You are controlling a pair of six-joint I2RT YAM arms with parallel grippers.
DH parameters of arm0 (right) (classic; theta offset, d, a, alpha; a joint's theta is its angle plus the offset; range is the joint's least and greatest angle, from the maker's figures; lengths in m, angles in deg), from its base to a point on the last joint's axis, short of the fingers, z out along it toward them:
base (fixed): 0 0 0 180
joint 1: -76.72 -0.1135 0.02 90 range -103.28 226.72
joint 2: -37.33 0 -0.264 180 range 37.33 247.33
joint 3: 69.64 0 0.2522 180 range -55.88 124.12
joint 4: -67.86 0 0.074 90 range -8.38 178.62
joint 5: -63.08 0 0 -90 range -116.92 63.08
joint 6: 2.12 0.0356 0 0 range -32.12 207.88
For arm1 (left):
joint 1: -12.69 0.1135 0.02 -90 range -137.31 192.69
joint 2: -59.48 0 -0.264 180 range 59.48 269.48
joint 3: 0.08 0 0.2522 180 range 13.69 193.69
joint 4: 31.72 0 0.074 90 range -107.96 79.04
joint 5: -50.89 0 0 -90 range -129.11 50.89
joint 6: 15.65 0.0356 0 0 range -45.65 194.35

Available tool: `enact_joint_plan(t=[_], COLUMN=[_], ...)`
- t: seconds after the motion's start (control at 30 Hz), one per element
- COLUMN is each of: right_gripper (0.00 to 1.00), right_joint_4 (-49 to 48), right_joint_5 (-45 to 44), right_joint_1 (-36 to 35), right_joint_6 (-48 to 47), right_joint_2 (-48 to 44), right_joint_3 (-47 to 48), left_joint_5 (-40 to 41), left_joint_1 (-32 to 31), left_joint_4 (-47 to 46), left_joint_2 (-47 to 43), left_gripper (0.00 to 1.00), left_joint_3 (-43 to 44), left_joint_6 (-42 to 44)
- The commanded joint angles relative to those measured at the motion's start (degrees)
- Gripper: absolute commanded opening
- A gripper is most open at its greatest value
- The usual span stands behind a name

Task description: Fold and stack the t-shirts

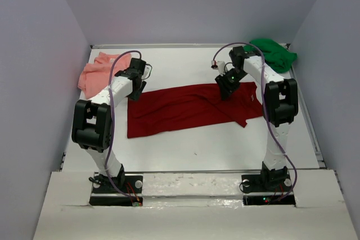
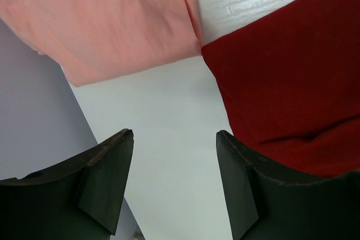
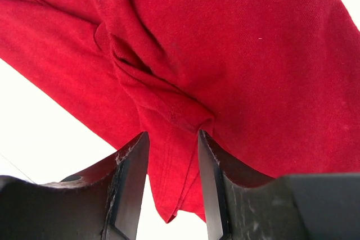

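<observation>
The dark red t-shirt (image 1: 185,108) lies spread across the middle of the table, part folded, with a bunched ridge near its right end. My right gripper (image 1: 226,91) is down on that ridge. In the right wrist view a fold of the red cloth (image 3: 169,155) lies between its fingers (image 3: 173,134), which stand a little apart around it. My left gripper (image 1: 135,89) hovers open over bare table (image 2: 163,111), between the salmon pink t-shirt (image 2: 112,21) and the red shirt's left corner (image 2: 292,71). The bright green t-shirt (image 1: 274,53) lies crumpled at the back right.
The salmon pink shirt (image 1: 98,71) lies against the left wall at the back. Pale walls enclose the table on the left, back and right. A raised white ledge (image 1: 191,184) runs along the near edge by the arm bases.
</observation>
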Motion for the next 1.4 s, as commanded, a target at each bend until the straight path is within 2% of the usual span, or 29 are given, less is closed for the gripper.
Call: enact_joint_plan(t=[0.0,0.37,0.5,0.8,0.97,1.37], right_gripper=[0.45,0.4,0.0,0.0,0.0,0.0], right_joint_4=[-1.3,-2.6,-2.3,-1.3,2.7,5.9], right_joint_5=[0.0,-0.3,-0.5,-0.4,1.4,3.1], right_joint_1=[-0.4,-0.4,-0.4,-0.4,-0.4,-0.4], right_joint_6=[-0.6,-0.4,-0.3,-0.8,-2.0,-3.5], right_joint_2=[0.9,2.6,2.5,-0.4,-2.8,-10.5], right_joint_3=[2.2,3.0,2.8,0.8,-0.2,-9.0], left_joint_5=[1.0,0.7,0.6,0.4,0.3,-0.2], left_joint_1=[-0.2,-0.2,-0.2,-0.2,-0.3,-0.7], left_joint_4=[-0.2,-0.4,-0.2,0.1,0.4,1.1], left_joint_2=[-3.2,-3.2,-3.1,-2.6,-2.5,-2.1], left_gripper=[0.73,0.73,0.73,0.73,0.73,0.72], left_joint_3=[-0.8,-1.1,-1.0,-0.1,0.5,2.1], left_joint_6=[0.6,0.6,0.6,0.4,0.3,0.1])
